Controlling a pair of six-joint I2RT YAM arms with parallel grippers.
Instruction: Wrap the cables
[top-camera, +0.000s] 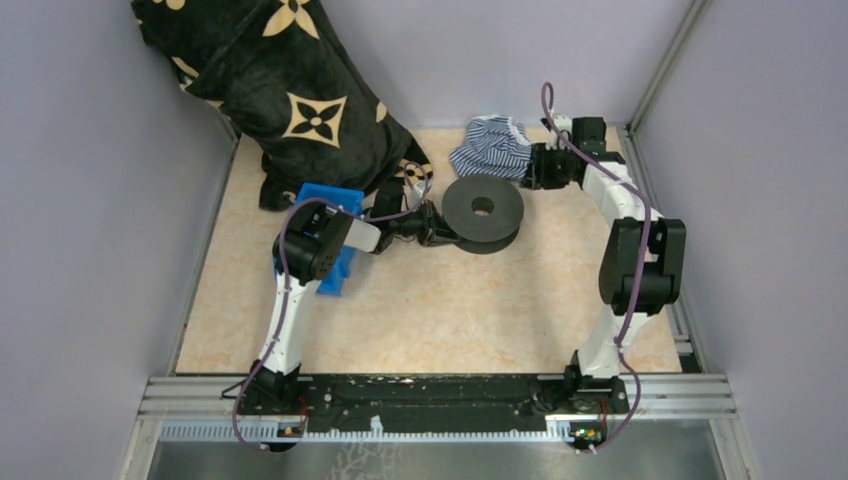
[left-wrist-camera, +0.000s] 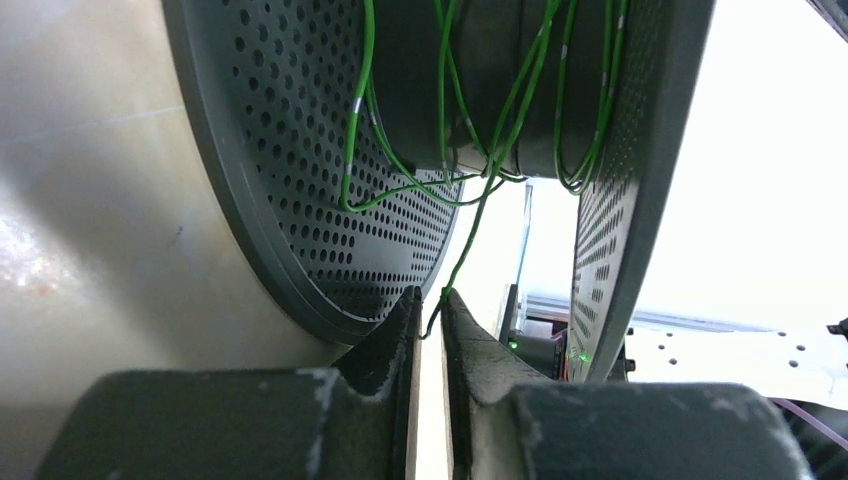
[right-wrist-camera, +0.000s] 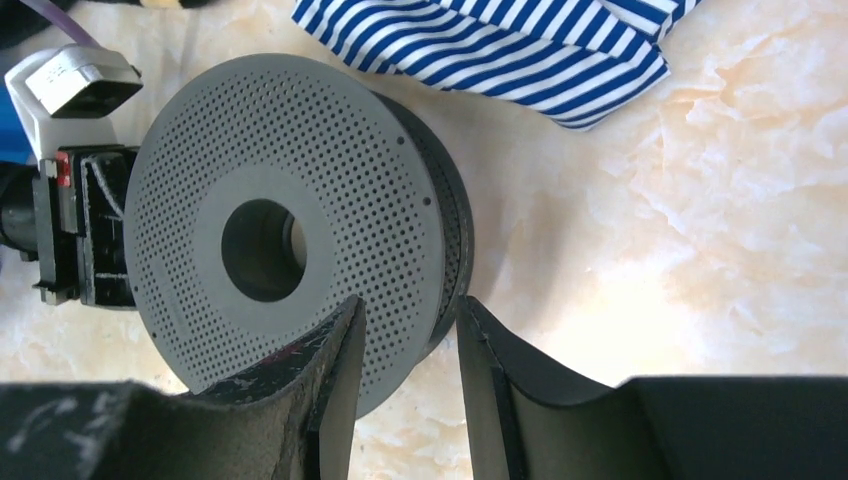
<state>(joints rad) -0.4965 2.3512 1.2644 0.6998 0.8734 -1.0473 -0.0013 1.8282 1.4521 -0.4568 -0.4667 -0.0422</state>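
Note:
The cables (left-wrist-camera: 468, 240) are thin green wire, wound in loose turns on the core of a dark perforated spool (left-wrist-camera: 300, 170). One strand drops from the core to my left gripper (left-wrist-camera: 430, 295). That gripper is open by a narrow slit, and the wire's end lies at its fingertips, against the right one. From above, the left gripper (top-camera: 443, 228) touches the left rim of the spool (top-camera: 505, 215). My right gripper (right-wrist-camera: 410, 305) is open just short of the rim of the spool (right-wrist-camera: 380, 200), holding nothing. It hangs at the spool's far right (top-camera: 527, 170).
A blue-and-white striped cloth (top-camera: 492, 147) lies behind the spool, close to the right gripper. A black blanket with tan flower marks (top-camera: 290, 90) fills the far left corner. A blue plastic piece (top-camera: 335, 205) sits under the left arm. Walls enclose the table.

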